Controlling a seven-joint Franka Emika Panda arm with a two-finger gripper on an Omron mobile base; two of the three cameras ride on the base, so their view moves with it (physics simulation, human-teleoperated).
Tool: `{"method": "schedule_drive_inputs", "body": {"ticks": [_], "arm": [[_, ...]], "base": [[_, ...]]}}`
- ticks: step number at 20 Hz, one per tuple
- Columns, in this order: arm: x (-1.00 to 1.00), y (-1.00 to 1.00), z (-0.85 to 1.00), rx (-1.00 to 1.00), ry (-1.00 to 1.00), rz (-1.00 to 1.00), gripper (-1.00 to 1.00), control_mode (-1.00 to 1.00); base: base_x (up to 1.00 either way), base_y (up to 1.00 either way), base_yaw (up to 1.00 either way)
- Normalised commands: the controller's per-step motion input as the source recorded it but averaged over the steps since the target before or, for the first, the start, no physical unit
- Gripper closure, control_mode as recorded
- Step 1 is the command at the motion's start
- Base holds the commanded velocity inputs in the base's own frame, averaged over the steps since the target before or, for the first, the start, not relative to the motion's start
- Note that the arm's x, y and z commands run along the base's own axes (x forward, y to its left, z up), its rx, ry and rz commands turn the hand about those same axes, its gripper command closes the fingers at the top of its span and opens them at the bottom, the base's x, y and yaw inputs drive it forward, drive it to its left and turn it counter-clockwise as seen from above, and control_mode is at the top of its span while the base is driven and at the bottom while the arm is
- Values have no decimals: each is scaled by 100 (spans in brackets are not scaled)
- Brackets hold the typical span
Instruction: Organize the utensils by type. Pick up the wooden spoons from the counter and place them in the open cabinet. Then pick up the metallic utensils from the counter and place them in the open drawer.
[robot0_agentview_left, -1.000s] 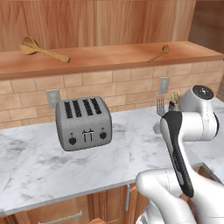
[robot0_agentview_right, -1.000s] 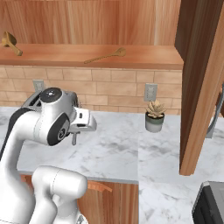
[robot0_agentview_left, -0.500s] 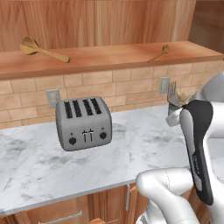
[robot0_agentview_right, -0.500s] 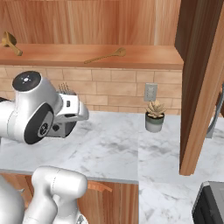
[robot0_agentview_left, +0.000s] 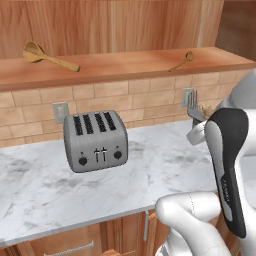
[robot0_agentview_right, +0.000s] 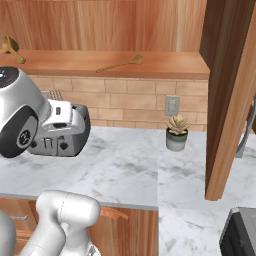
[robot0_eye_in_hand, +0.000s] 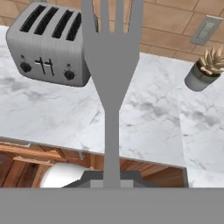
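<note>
Tool (robot0_eye_in_hand: 112, 177) pinching the handle of the silver-grey fork (robot0_eye_in_hand: 112, 65), tines pointing away from it, raised above the white marble desk (robot0_eye_in_hand: 144, 127). Fork tines (robot0_agentview_left: 194, 102) poking up past the arm in the left base view. Beyond the tool on the desk: toaster (robot0_eye_in_hand: 50, 46) to one side, small potted plant (robot0_eye_in_hand: 203, 72) to the other. Higher up, on the open cabinet shelf (robot0_agentview_left: 125, 65), two wooden spoons (robot0_agentview_left: 47, 56) (robot0_agentview_left: 181, 61) lying well apart

No readable text anywhere; the small marks on the arm (robot0_agentview_right: 20, 137) and toaster (robot0_agentview_left: 96, 141) stay too blurred to read.
</note>
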Motion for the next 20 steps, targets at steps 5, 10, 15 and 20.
{"method": "schedule_drive_inputs", "body": {"ticks": [5, 10, 15, 20], "arm": [[0, 0, 0, 0, 1, 0, 100, -100], [0, 0, 0, 0, 0, 0, 100, -100], [0, 0, 0, 0, 0, 0, 100, -100], [0, 0, 0, 0, 0, 0, 100, 100]], "base": [[0, 0, 0], [0, 0, 0], [0, 0, 0], [-33, 2, 0]]}}
